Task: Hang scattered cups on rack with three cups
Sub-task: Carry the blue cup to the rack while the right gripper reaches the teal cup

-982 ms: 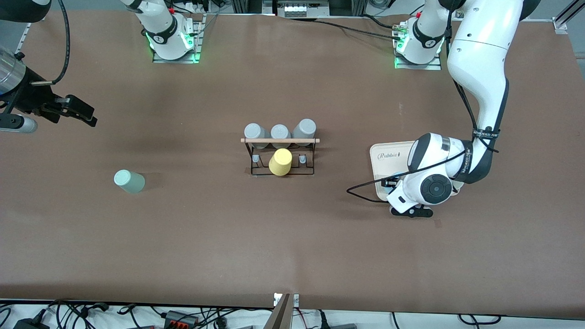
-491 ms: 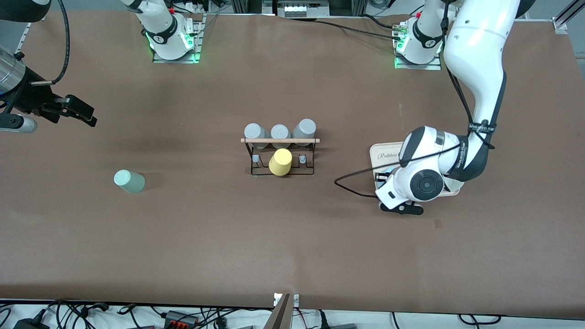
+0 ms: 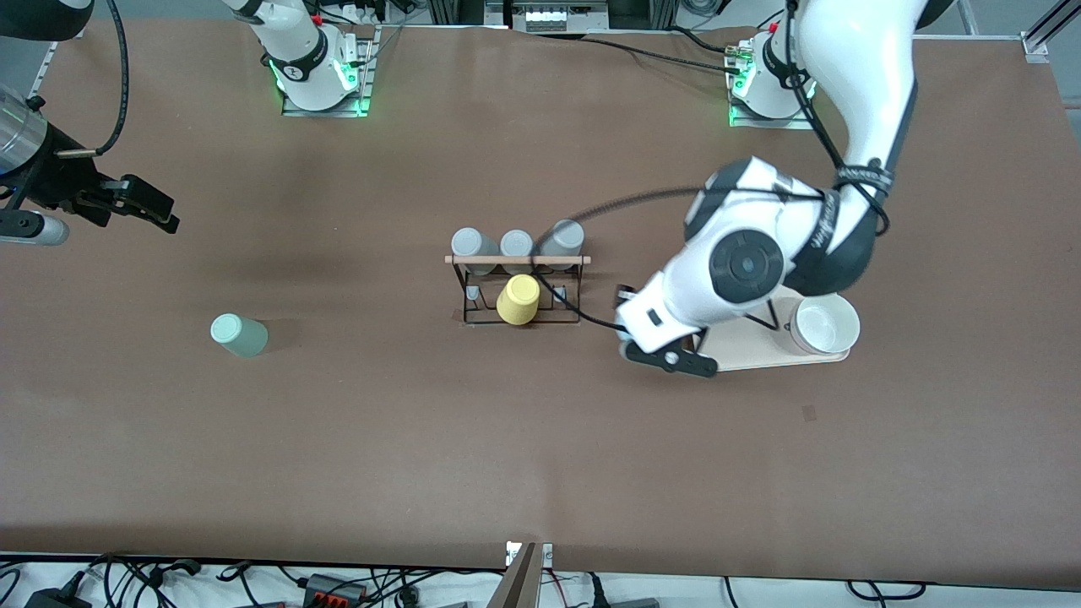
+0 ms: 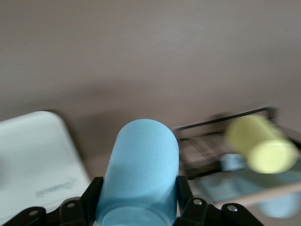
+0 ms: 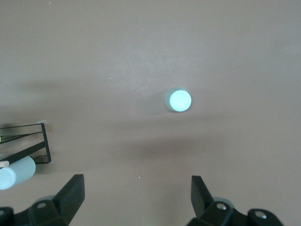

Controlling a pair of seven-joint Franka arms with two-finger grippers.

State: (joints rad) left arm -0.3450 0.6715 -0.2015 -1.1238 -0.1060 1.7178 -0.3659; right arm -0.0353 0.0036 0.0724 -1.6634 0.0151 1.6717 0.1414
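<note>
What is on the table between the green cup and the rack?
Nothing. In the front view, only bare brown table lies between the green cup and the rack. The right wrist view shows the same empty stretch.

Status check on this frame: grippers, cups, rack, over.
Left gripper shut on blue cup, beside rack. Right gripper open, waiting above mint cup. Yellow cup fills one peg.
</note>
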